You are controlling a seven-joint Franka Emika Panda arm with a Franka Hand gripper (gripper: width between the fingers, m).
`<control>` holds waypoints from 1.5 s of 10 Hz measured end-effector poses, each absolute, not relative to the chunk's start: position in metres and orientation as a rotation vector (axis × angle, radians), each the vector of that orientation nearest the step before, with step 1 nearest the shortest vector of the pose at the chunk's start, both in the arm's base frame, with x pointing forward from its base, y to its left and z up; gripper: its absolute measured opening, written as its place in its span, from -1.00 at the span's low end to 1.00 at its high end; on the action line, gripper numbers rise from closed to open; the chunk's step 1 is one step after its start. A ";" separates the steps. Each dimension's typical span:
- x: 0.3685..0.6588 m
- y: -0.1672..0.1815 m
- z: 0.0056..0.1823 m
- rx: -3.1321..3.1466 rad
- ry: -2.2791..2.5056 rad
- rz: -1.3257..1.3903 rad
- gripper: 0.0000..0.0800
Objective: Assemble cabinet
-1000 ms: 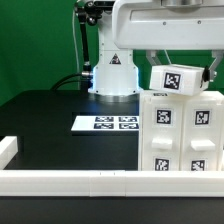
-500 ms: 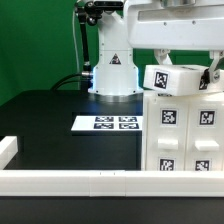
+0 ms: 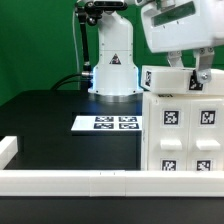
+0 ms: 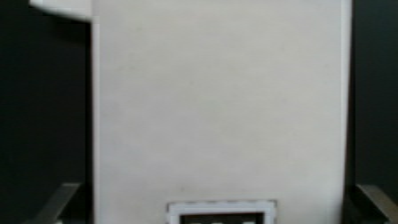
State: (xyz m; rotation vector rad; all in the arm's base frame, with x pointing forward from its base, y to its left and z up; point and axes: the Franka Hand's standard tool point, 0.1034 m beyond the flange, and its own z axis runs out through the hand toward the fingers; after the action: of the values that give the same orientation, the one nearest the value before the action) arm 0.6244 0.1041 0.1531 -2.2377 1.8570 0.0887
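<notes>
The cabinet point(image 3: 185, 140), a large white box with tag markers on its front, stands at the exterior view's right. A small white tagged top piece point(image 3: 168, 81) lies flat on top of it. My gripper point(image 3: 192, 76) hangs just above that piece, with one finger on each side of it. In the wrist view the white piece point(image 4: 217, 110) fills the space between my dark fingertips point(image 4: 64, 202), which stand wide apart at its two edges. My gripper point(image 4: 217, 205) is part open and holds the white piece.
The marker board point(image 3: 105, 123) lies on the black table at the middle. The robot's white base point(image 3: 112, 70) stands behind it. A low white rail point(image 3: 70, 180) runs along the front edge, with a short end piece at the exterior view's left.
The tagged top piece has turned with my gripper; it now lies flat on the cabinet. My gripper still holds it, and the hand has tilted.
</notes>
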 end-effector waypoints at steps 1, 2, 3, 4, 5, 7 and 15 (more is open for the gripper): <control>0.625 0.104 0.153 -2.213 1.872 0.098 0.38; 0.625 0.104 0.153 -2.215 1.869 0.098 0.38; 0.624 0.105 0.152 -2.218 1.867 0.098 0.50; 0.624 0.104 0.152 -2.238 1.843 0.095 0.60; 0.624 0.104 0.152 -2.269 1.806 0.095 0.60; 0.618 0.105 0.162 -2.366 1.701 0.149 0.62; 0.611 0.107 0.180 -2.869 0.779 0.110 0.62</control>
State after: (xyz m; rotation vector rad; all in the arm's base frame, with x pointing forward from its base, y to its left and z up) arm 0.6109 0.1071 0.1796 -2.8686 0.7794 0.1103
